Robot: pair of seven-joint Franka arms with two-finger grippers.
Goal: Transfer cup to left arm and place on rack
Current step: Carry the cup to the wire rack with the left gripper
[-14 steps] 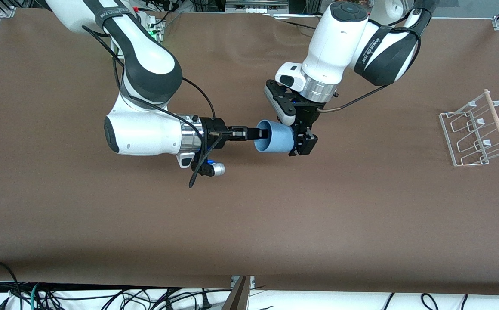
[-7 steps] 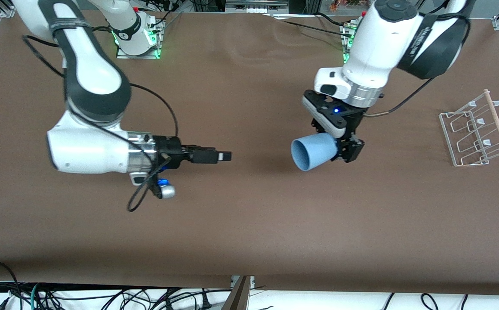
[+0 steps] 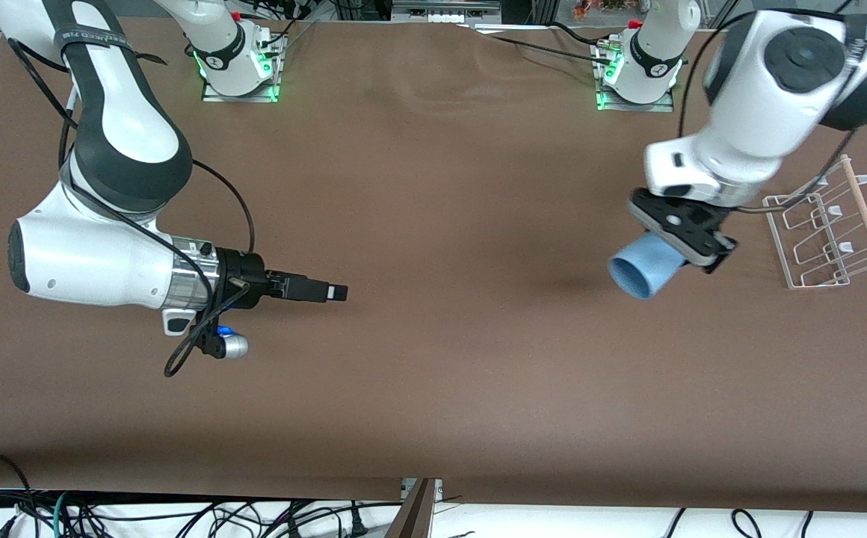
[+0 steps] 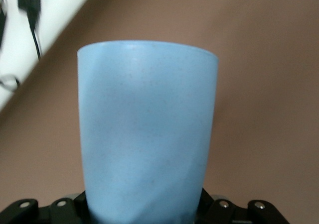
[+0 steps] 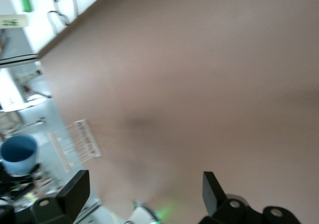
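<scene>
The light-blue cup (image 3: 641, 270) is held by its base in my left gripper (image 3: 693, 246), tilted on its side in the air, mouth toward the front camera, over the table beside the rack (image 3: 828, 232). In the left wrist view the cup (image 4: 148, 129) fills the frame and the gripper (image 4: 148, 211) is shut on its base. The rack is white wire with a pale wooden rod (image 3: 864, 212). My right gripper (image 3: 335, 291) is open and empty, slanting down over the table toward the right arm's end. Its wrist view shows the spread fingers (image 5: 75, 190), the cup (image 5: 19, 154) and the rack (image 5: 75, 144) farther off.
The brown table cover (image 3: 433, 359) is bare apart from the rack. Both arm bases (image 3: 235, 52) stand along the table's edge farthest from the front camera, with green lights. Cables hang past the table's near edge (image 3: 179, 515).
My left gripper has carried the cup from the middle of the table toward the rack. My right gripper, now empty, has drawn back toward the right arm's end.
</scene>
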